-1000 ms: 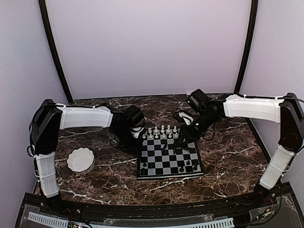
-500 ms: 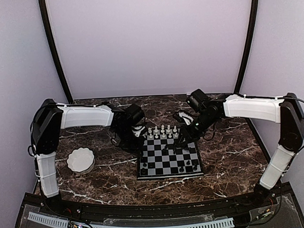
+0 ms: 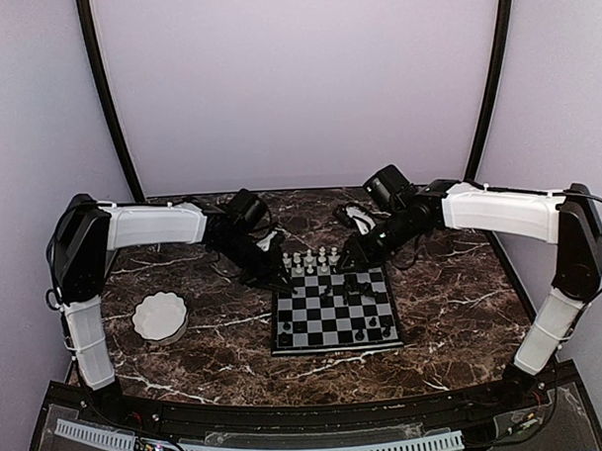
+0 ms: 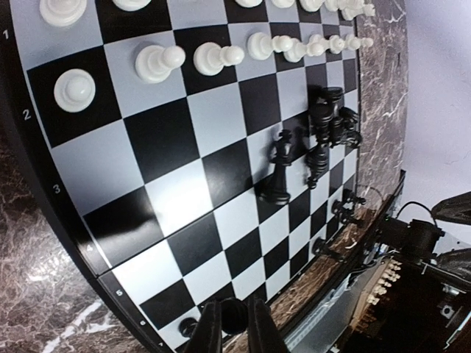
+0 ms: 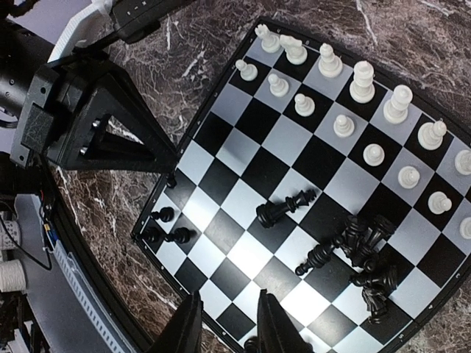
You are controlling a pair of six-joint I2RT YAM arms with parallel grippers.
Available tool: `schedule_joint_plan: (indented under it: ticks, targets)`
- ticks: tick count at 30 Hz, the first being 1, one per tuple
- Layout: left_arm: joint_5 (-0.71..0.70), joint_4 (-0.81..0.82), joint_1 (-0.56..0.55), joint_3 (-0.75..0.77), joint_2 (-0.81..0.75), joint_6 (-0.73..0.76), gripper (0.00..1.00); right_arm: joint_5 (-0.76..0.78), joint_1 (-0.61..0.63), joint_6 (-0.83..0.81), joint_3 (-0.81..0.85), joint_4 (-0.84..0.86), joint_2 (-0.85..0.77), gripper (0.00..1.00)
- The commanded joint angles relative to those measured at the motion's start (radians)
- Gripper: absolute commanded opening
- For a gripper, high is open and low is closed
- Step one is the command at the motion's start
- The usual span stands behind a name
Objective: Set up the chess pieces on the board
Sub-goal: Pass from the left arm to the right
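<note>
Left fingers [image 4: 259,332] clamped on black piece [image 4: 232,316] | right fingers [image 5: 275,327] apart over board [image 5: 254,165]

Top cam: high, rear, looking down, far; wrist cams close, oblique, from opposite sides; all share board [image 3: 314,324].

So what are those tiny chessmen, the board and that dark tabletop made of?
The chess pieces look like glossy moulded plastic: smooth, with bright highlights. The board seems a smooth printed sheet, glare shows on it; plastic or laminated card, I can't tell. The tabletop looks like polished dark marble with white veins, possibly an imitation.
</note>
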Motion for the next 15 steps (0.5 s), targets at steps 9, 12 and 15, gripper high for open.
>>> schedule_joint_plan:
  ticks: [9,12,15]
  targets:
    - [0.246,0.367,0.042,-0.136,-0.100,-0.275,0.09,0.082,0.055,0.121,0.084,0.184,0.018,0.40]
    - [0.254,0.399,0.048,-0.149,-0.104,-0.293,0.09,0.052,0.055,0.126,0.077,0.175,0.046,0.40]
    - [0.270,0.453,0.053,-0.172,-0.105,-0.318,0.09,-0.015,0.055,0.149,0.042,0.217,0.045,0.40]
